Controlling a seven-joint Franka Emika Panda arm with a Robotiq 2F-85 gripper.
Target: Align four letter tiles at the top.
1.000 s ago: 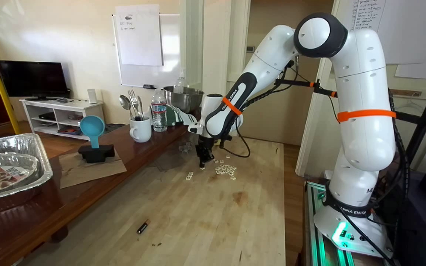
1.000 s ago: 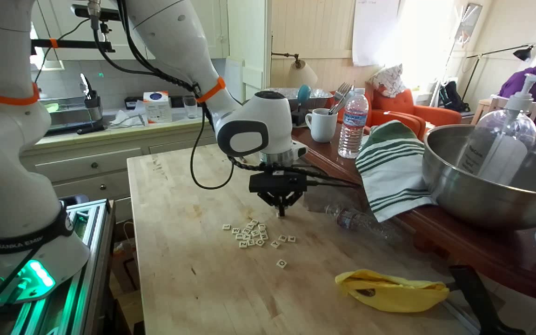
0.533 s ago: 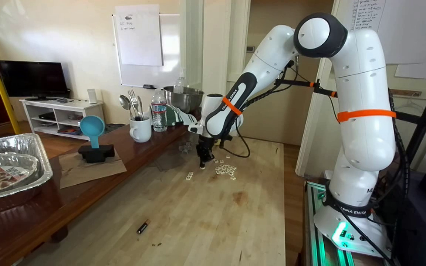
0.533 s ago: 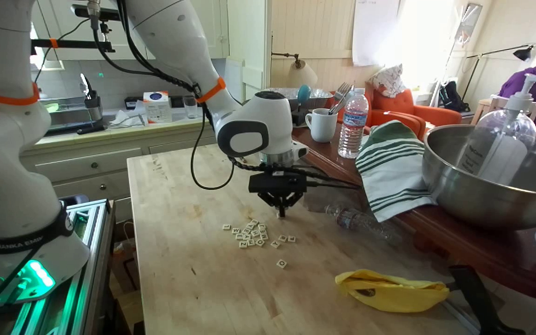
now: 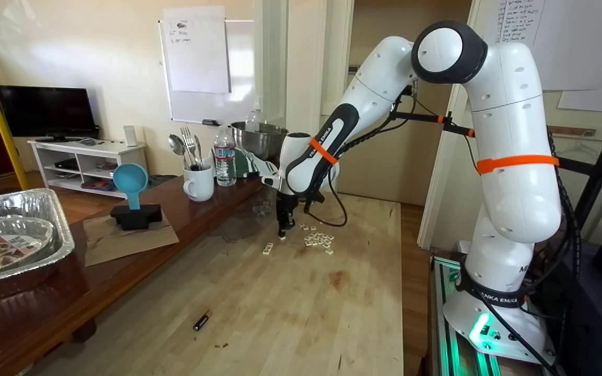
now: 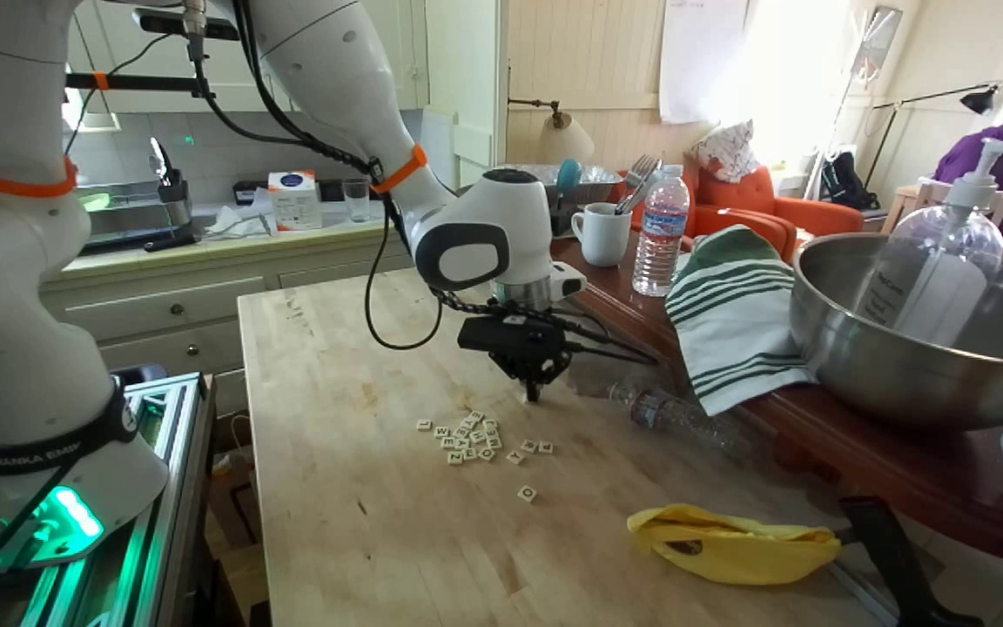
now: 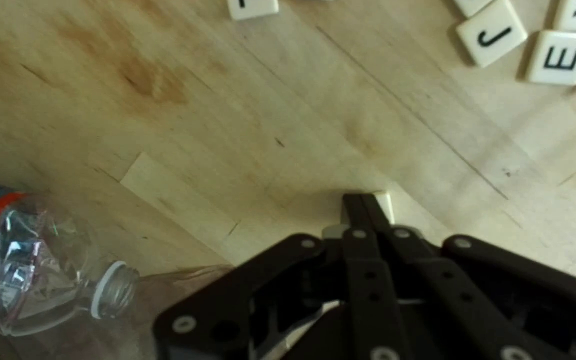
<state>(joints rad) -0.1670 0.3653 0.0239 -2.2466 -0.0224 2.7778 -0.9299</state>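
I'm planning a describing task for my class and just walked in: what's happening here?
A Franka arm has its Robotiq gripper, jaws shut, down at one letter tile, partly hiding it, perhaps to slide it. A short row of tiles lies nearby, too small to count. More letter tiles lie in a loose pile on the wooden tabletop.
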